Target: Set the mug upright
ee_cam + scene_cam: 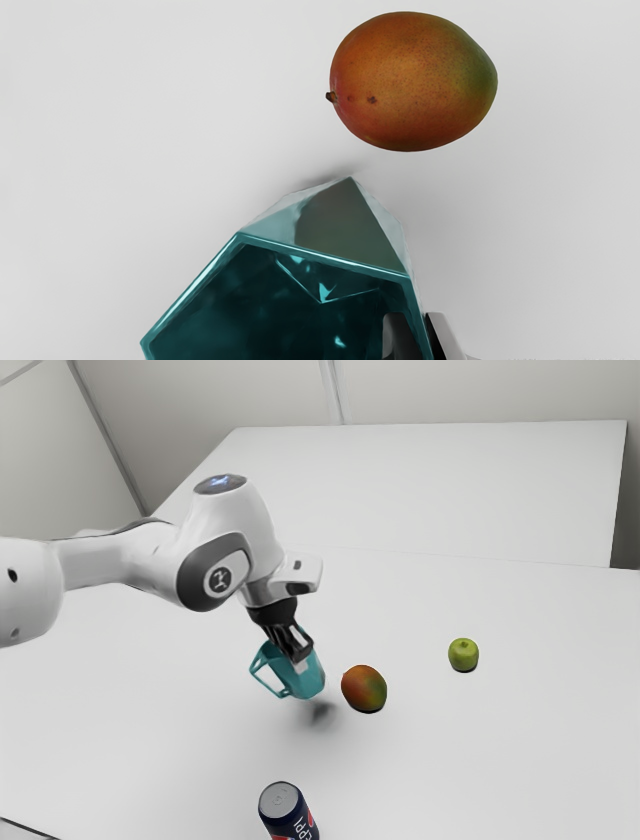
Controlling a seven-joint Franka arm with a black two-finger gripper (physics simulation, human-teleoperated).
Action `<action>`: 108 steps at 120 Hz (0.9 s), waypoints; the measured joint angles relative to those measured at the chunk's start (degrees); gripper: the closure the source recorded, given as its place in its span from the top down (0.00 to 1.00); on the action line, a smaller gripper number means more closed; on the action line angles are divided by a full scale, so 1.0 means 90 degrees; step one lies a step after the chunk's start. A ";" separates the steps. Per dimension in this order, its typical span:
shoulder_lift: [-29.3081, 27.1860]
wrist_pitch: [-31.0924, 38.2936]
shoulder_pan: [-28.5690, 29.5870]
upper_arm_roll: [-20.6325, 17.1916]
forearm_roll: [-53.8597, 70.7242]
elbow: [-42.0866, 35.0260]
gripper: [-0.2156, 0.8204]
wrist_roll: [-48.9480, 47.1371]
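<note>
Can (284, 812) nearest the exterior camera, upright on the worktop (150, 730). Beyond it, I have the gripper (298, 648) clamped on the mug (308, 680) wall, one finger inside, one outside. Mug tilted over the worktop, handle toward the exterior view's left. Mango (364, 688) near the mug; apple (463, 654) farther out.

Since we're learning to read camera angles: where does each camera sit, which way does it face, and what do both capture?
Exterior view: beside the arm, looking down across the table; arm and gripper show.
Wrist view: on the arm near the gripper, facing down past its fingertips, which show at the bottom edge.
Shared: fingertips, teal mug, mango, table.
</note>
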 joint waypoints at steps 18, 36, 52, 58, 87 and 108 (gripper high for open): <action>0.0352 -0.0028 0.0056 0.0078 0.1174 0.0182 0.04 -0.0506; 0.0723 -0.0027 0.0085 0.0091 0.1698 0.0326 0.04 -0.0962; 0.0854 -0.0033 0.0136 0.0065 0.1843 0.0422 0.04 -0.1302; 0.0904 -0.0039 0.0153 0.0058 0.1865 0.0471 0.04 -0.1412; 0.1360 -0.0065 0.0063 0.0052 0.1890 0.0867 0.04 -0.1835; 0.1536 -0.0067 0.0043 0.0048 0.1840 0.0947 0.04 -0.2055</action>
